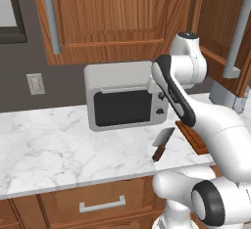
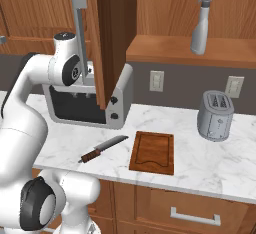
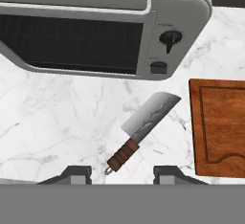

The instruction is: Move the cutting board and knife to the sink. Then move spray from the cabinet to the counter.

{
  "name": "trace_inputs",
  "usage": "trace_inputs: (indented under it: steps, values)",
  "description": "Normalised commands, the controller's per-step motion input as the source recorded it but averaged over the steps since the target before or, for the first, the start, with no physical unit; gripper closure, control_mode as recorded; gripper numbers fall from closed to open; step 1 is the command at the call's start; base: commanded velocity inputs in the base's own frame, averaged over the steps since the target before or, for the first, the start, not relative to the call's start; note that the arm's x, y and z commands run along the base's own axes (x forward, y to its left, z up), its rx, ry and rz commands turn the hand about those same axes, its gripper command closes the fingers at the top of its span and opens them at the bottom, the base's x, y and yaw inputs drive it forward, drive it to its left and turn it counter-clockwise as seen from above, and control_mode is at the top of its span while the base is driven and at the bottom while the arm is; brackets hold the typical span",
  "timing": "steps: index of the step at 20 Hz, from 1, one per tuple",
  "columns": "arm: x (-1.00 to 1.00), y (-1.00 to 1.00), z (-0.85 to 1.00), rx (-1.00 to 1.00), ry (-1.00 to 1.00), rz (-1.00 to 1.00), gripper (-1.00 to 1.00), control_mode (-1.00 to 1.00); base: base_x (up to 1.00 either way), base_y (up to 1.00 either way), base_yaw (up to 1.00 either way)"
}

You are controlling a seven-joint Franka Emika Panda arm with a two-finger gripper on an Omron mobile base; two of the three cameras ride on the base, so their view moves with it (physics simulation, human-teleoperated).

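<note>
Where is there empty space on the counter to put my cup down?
The counter is bare left of the toaster oven, and between the cutting board and the toaster. It is crowded in front of the oven, where the knife lies beside the board.

1. Counter [image 2: 210,163]: white marble with grey veins, over brown drawers.
2. Toaster oven [image 1: 125,103] sits at the back of the counter, against the wall, dark glass door facing out.
3. Knife [image 3: 142,129] lies flat in front of the toaster oven, blade angled toward it, wooden handle toward the counter's front edge.
4. Cutting board [image 2: 153,152] lies flat just beside the knife, not touching it, close to the front edge.
5. Grey toaster [image 2: 216,115] stands upright further along, apart from the board.
6. Cabinet shelf [image 2: 165,48] carries the spray [image 2: 201,23], upright.
</note>
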Motion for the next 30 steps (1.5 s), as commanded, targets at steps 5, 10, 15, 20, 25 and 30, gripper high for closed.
trace_inputs:
  steps: [5, 10, 15, 20, 25, 30]
  values:
    - [-0.03, 0.0, 0.0, 0.0, 0.0, 0.0, -1.0, -1.0, 0.0, 0.0, 0.0]
    - [-0.03, 0.0, 0.0, 0.0, 0.0, 0.0, -1.0, -1.0, 0.0, 0.0, 0.0]
    - [-0.22, 0.0, -0.02, 0.0, 0.12, 0.0, -1.0, -1.0, 0.0, 0.0, 0.0]
    - [-0.18, 0.02, -0.34, 0.0, 0.19, 0.0, -1.0, -1.0, 0.0, 0.0, 0.0]
    - [0.0, 0.12, -0.55, 0.0, 0.18, -0.01, -1.0, -1.0, 0.0, 0.0, 0.0]
    - [0.09, 0.09, -0.6, 0.0, 0.15, -0.03, -1.0, -1.0, 0.0, 0.0, 0.0]
